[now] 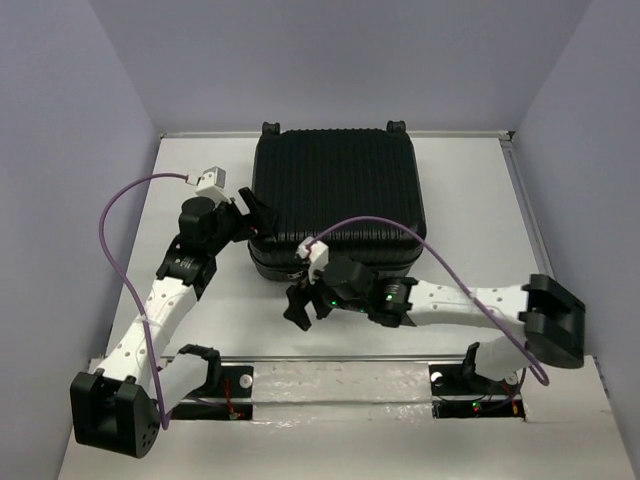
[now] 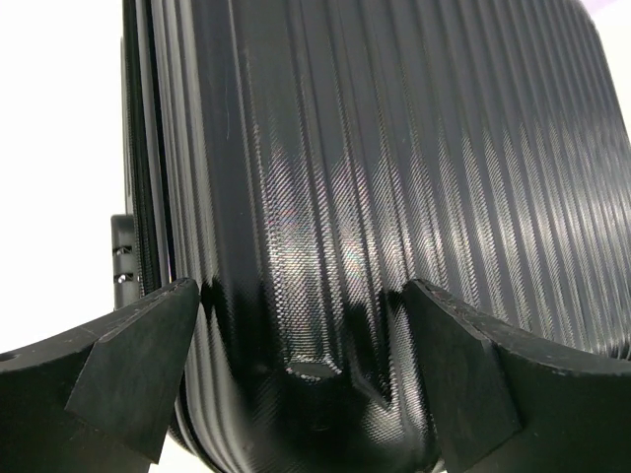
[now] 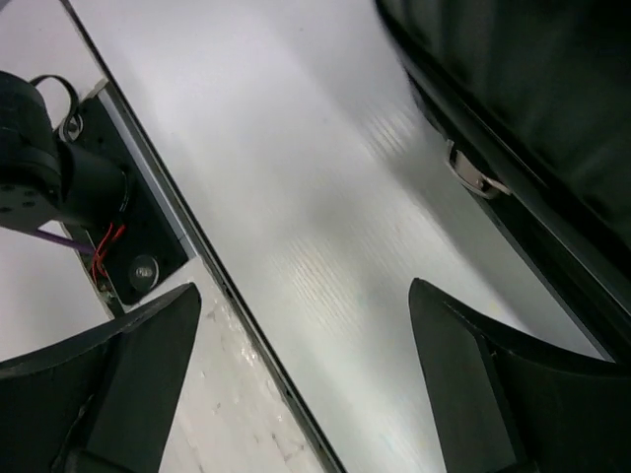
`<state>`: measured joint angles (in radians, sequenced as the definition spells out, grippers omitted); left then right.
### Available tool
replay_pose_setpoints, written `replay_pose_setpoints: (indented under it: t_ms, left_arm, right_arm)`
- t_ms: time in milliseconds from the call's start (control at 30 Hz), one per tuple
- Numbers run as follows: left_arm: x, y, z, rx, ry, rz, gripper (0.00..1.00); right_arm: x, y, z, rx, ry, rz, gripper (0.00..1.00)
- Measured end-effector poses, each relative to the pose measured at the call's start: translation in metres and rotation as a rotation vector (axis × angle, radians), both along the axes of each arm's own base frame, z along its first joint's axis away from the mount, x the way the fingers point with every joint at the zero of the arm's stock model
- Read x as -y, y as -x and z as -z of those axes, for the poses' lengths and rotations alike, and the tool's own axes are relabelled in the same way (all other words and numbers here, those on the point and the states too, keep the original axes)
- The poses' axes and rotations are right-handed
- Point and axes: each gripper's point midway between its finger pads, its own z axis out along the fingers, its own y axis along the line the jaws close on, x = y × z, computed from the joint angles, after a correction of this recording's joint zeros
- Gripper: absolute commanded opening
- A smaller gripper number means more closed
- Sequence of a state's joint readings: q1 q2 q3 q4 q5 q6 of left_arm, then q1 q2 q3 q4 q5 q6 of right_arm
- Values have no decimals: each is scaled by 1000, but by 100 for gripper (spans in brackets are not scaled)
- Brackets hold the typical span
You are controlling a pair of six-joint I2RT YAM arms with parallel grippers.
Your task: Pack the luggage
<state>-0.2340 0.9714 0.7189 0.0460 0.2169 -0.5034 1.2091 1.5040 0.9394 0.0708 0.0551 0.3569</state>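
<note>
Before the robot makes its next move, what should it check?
1. Luggage lid shut: ok.
2. It lies flat on the table: ok.
3. Left gripper open, close up to the black shell: ok.
4. Right gripper open and empty: ok.
5. Zipper pull run all the way round: cannot tell.
6. Everything packed inside: cannot tell.
</note>
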Motion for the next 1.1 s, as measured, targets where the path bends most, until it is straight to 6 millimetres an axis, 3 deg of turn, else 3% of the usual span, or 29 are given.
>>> replay_pose_setpoints:
  t_ms: [67, 133, 167, 200, 233, 267, 300, 333, 367, 400, 433, 467, 567, 667, 733, 833, 1000, 1100]
  left_arm:
    - [3, 3, 3, -16, 3, 10, 97]
    - [3, 4, 4, -24, 4, 9, 97]
    - [3, 4, 4, -26, 5, 8, 97]
    - [2, 4, 4, -26, 5, 7, 97]
    - [2, 4, 4, -26, 5, 7, 97]
    - [2, 4, 4, -26, 5, 7, 97]
    - [3, 4, 5, -26, 6, 8, 98]
    - [3, 4, 4, -26, 6, 9, 97]
    - [3, 4, 5, -26, 7, 11, 97]
    - [4, 5, 5, -27, 8, 15, 98]
    - [4, 5, 5, -27, 9, 16, 98]
    - [4, 5, 5, -29, 10, 19, 98]
    - [5, 6, 6, -30, 11, 21, 98]
    - [5, 6, 5, -27, 12, 24, 97]
    - [6, 6, 6, -20, 15, 28, 97]
    - [6, 7, 7, -8, 23, 32, 97]
    - [10, 11, 7, 4, 29, 42, 96]
    - [14, 15, 9, 11, 23, 45, 95]
  right_arm:
    - [25, 3, -10, -7, 1, 33, 92]
    - [50, 6, -23, -12, 2, 75, 81]
    - [61, 4, -32, -2, -2, 109, 35]
    - [69, 0, -37, 8, -2, 134, 14]
    - [80, -4, -46, 17, -7, 169, 7]
    - [91, -12, -52, 26, -10, 200, 7]
    - [105, -26, -62, 38, -24, 255, 11]
    - [126, -50, -73, 52, -37, 341, 22]
    - [148, -75, -82, 68, -46, 436, 40]
    - [174, -102, -96, 81, -72, 545, 72]
    - [208, -134, -115, 125, -87, 689, 83]
    - [228, -149, -126, 143, -97, 754, 97]
    - [295, -196, -149, 185, -103, 964, 100]
    - [335, -223, -134, 136, -84, 1053, 100]
    - [336, -233, -110, 63, -65, 1029, 100]
    - [319, -245, -84, -24, -75, 951, 100]
    - [275, -256, -79, -110, -205, 737, 100]
    - [267, -270, -82, -125, -246, 673, 99]
